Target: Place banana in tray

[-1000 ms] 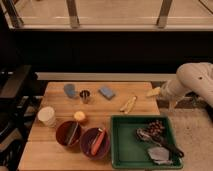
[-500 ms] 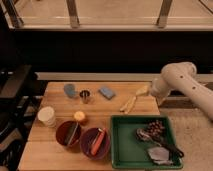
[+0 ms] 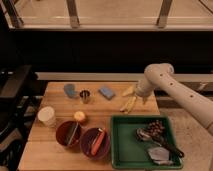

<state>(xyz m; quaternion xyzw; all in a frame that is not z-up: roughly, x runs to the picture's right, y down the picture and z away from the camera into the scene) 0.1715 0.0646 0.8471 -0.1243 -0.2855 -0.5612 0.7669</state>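
Change first: over the last second the hand (image 3: 132, 93) has swept leftward in view along the far side of the counter (image 3: 55, 107), from out past the counter's right edge to a spot right at the far end of the banana (image 3: 127, 104). The banana has not shifted. It lies flat on the wood just on the near side of the hand, its length running from the hand toward the camera. By my reading you are at the end of the approach and not yet in the grasp; nothing is lifted.

Hand state: it is open. Contact with the fruit is unconfirmed, since the two only meet in view.

Arm pose: the white arm (image 3: 172, 90) comes in from the right of the hand and rises to a bent elbow above it. The last link then drops steeply down to the wrist, so the hand points down at the counter.

The tray (image 3: 126, 146) sits nearer the camera than the hand and slightly right, close by. Its left half is bare and dark clutter (image 3: 156, 131) fills the right half. Expect a short carry once the banana is held. The steel cup (image 3: 85, 96) and blue block (image 3: 106, 92), left of the hand, stand apart from the reach
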